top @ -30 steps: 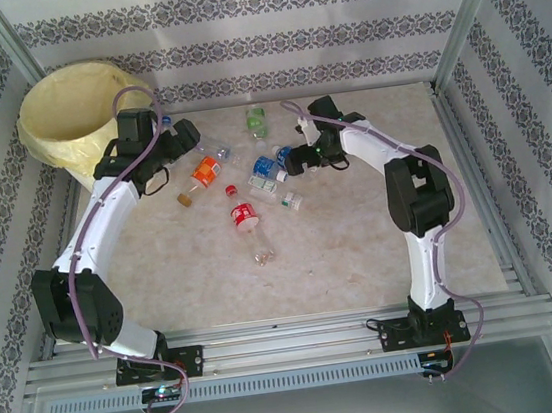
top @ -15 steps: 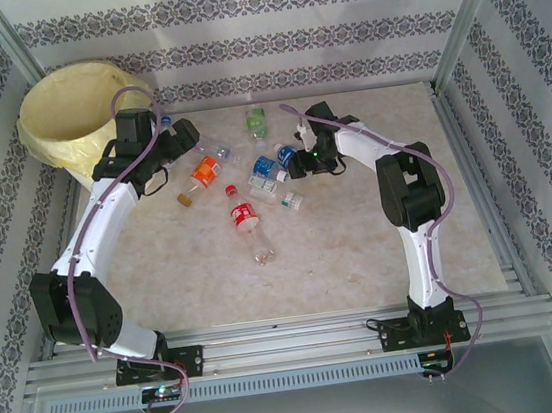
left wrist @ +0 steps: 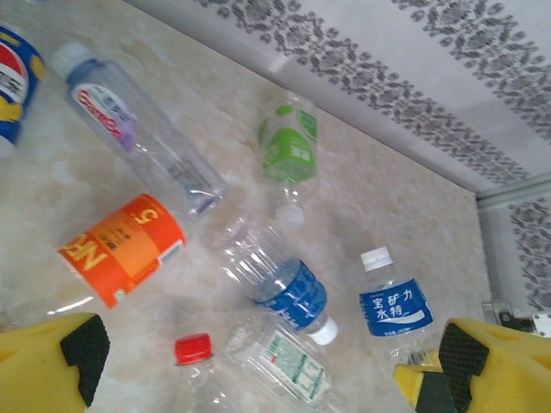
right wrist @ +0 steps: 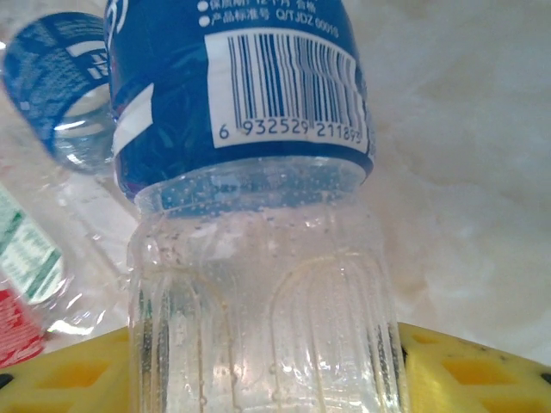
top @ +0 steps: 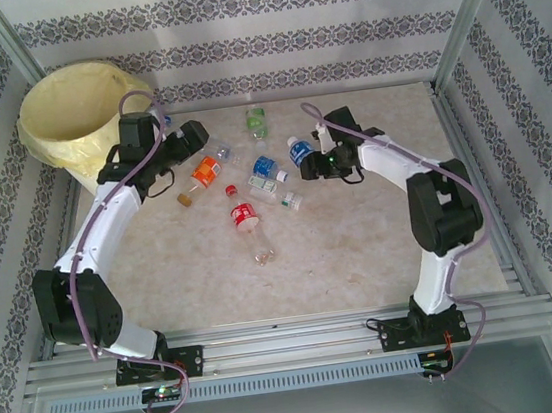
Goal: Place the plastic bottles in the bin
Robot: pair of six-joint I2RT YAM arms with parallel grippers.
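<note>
Looking at top view: right hand (top: 309, 165) clenched on blue-label bottle (top: 298, 150), white cap, just right of centre, upper half of frame. Right wrist view backs it up, clear bottle body squeezed between yellow fingers (right wrist: 469, 370). Left hand (top: 192, 136) released, spread wide, hovering at upper left of bottle pile, near bin (top: 41, 135) in upper left corner. Others lying on surface (top: 362, 246) mid-frame: orange-label bottle (top: 206, 171), red-label bottle (top: 243, 216), green-label bottle (top: 257, 121).

Lab test cell: alu frame (top: 293, 340), wallpapered panels (top: 254, 28).
</note>
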